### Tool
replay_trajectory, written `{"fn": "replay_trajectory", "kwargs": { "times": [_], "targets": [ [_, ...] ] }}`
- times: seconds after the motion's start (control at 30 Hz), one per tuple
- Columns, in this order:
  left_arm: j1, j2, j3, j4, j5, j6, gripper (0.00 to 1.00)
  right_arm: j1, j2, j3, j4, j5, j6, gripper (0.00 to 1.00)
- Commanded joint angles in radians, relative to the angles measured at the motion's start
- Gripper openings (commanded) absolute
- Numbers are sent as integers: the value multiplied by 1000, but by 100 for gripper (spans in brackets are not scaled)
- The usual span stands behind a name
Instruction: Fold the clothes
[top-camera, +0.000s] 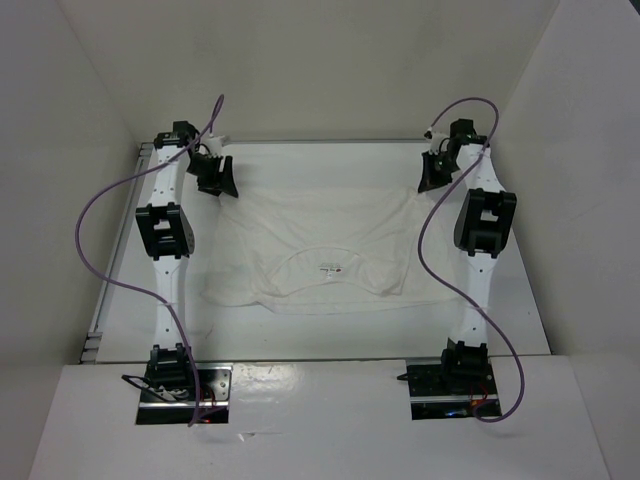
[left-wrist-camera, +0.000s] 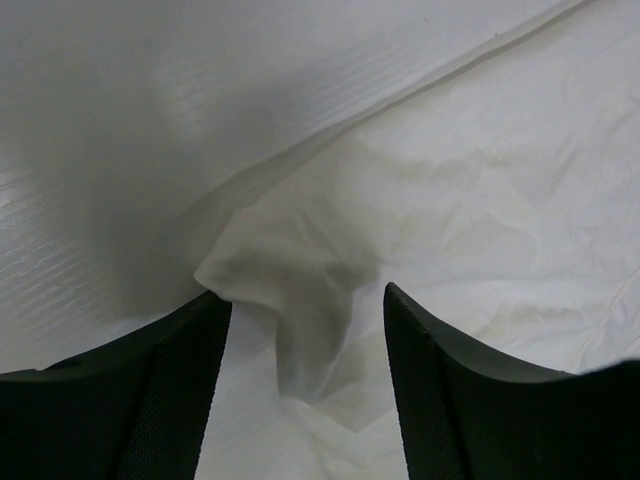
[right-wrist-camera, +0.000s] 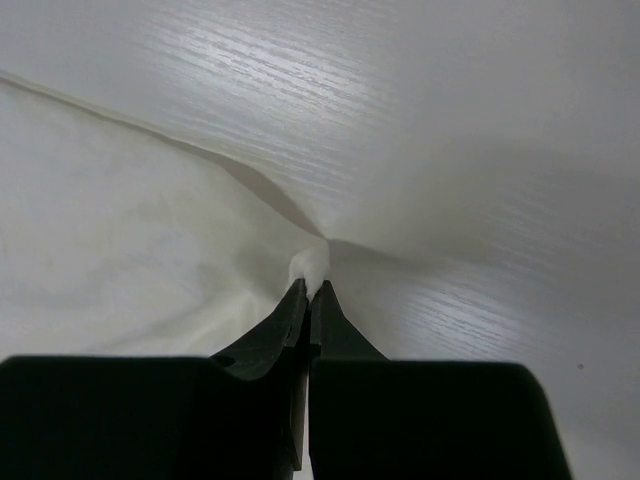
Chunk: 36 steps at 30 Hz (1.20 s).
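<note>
white shirt spread out between two robot grippers, folding barely begun.
the clothes (top-camera: 330, 235) lie mostly flat on the table (top-camera: 280, 165), reaching from both grippers back toward the arm bases; no fold shows, so all folding looks left to do. left gripper (left-wrist-camera: 305, 300) stands apart, a loose corner between its fingers; right gripper (right-wrist-camera: 310, 290) is clamped on the other corner. the neck label (top-camera: 330, 268) is too small to read.

The top view looks down from above and behind the arm bases (top-camera: 172, 372) over the whole surface (top-camera: 330, 335). Both wrist views sit very near the clothes (top-camera: 330, 240) (its far corners, seen from above too), looking past the left pincer (left-wrist-camera: 302, 292) and right pincer (right-wrist-camera: 308, 285).
</note>
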Motion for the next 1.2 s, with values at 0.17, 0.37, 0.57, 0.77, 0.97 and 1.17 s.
{"fn": "replay_trajectory", "kwargs": {
  "times": [0.17, 0.37, 0.57, 0.77, 0.97, 1.17],
  "targets": [
    [4, 70, 49, 6, 20, 4, 62, 36, -43, -47, -1, 24, -20, 0],
    [4, 102, 58, 6, 49, -6, 61, 45, -62, -66, -1, 34, -20, 0],
    [4, 122, 69, 6, 60, -6, 48, 54, -73, -85, -1, 61, -20, 0],
    [4, 131, 87, 6, 60, -6, 25, 63, -91, -103, -1, 70, -29, 0],
    [4, 118, 107, 6, 46, -6, 15, 63, -91, -90, 8, 80, -29, 0],
    [59, 32, 116, 17, 37, -15, 12, 63, -91, 12, -1, 127, -29, 0]
  ]
}}
